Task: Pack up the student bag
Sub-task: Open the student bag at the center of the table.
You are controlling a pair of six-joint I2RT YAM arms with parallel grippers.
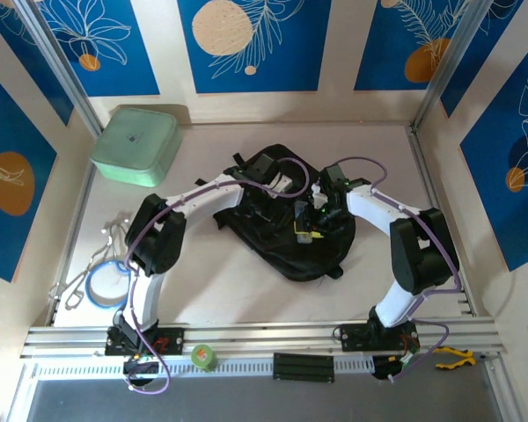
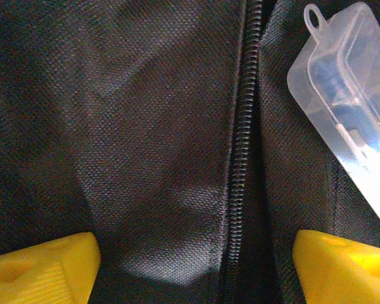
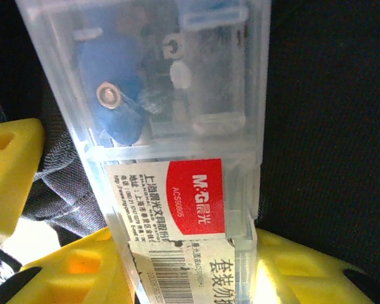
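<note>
One table (image 1: 246, 290) carries everything, and at its middle the large black student bag (image 1: 290, 237) lies slumped, with both arms reaching over it. Well apart from it, in the far left corner, sits a mint-green lidded box (image 1: 135, 145). The left hand (image 2: 193, 263) hangs close above the bag's fabric, its yellow fingers spread wide with nothing gripped, over a zipper (image 2: 240, 164) in the cloth. The right hand (image 3: 187, 269) is clamped on a clear plastic case (image 3: 171, 95) with a red label, above the bag; the blue items inside are blurred, possibly stationery.
</note>
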